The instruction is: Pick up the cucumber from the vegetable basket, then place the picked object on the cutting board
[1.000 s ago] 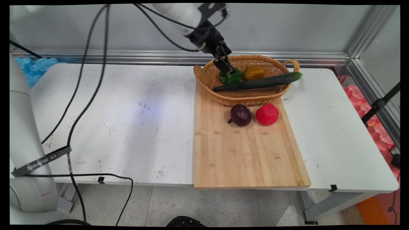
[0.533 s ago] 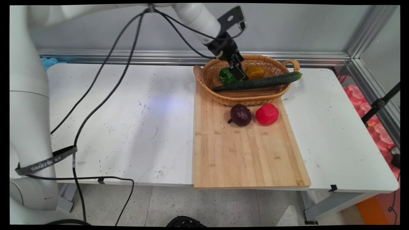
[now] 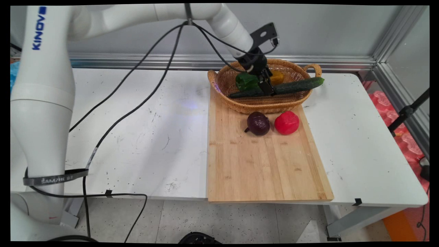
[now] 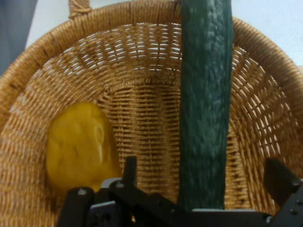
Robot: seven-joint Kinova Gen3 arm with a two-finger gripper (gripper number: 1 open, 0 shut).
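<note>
Cucumber [image 4: 206,109] in the basket [image 3: 264,103] sits between the open jaws, seemingly not yet gripped

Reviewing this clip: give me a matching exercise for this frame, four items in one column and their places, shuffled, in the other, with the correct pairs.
Things:
1. cucumber
2. green pepper
3. onion
4. red pepper

Places:
A. on the board, left of the two there
B. in the basket, left of the gripper
C. on the board, right of the two there
D. across the basket, one end sticking out over the right rim

Pairs: 1-D, 2-B, 3-A, 4-C
</note>
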